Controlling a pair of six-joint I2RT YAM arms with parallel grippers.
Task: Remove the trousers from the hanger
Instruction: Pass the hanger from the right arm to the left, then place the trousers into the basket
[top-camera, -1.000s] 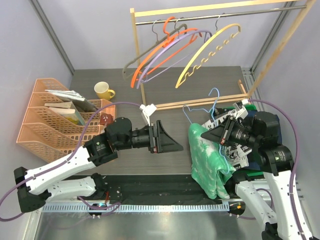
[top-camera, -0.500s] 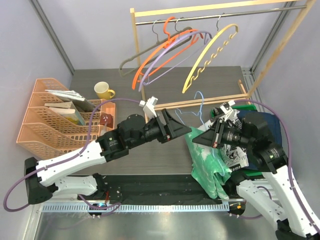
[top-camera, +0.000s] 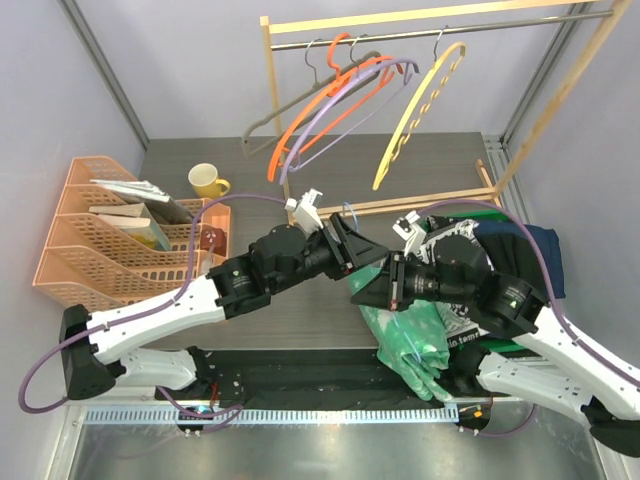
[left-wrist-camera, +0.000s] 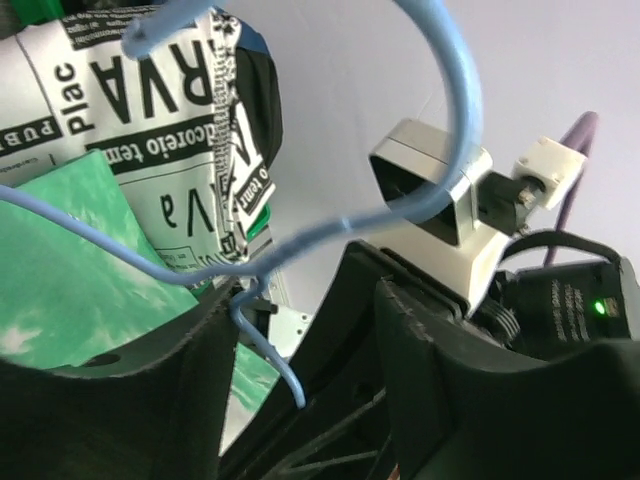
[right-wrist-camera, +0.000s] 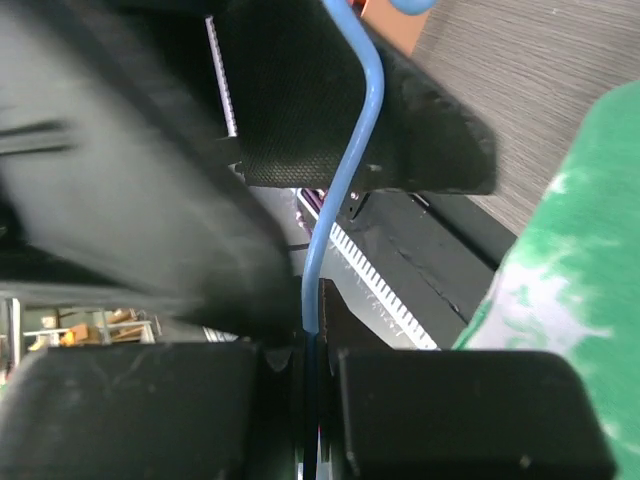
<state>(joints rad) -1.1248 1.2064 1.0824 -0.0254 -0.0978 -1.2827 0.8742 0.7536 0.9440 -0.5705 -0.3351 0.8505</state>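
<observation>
Green trousers (top-camera: 408, 342) hang beside right gripper (top-camera: 366, 288) (pinching hanger (right-wrist-camera: 346, 170)).

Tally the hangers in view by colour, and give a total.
grey hanger: 1
orange hanger: 1
purple hanger: 1
yellow hanger: 1
light blue wire hanger: 1
Total: 5
</observation>
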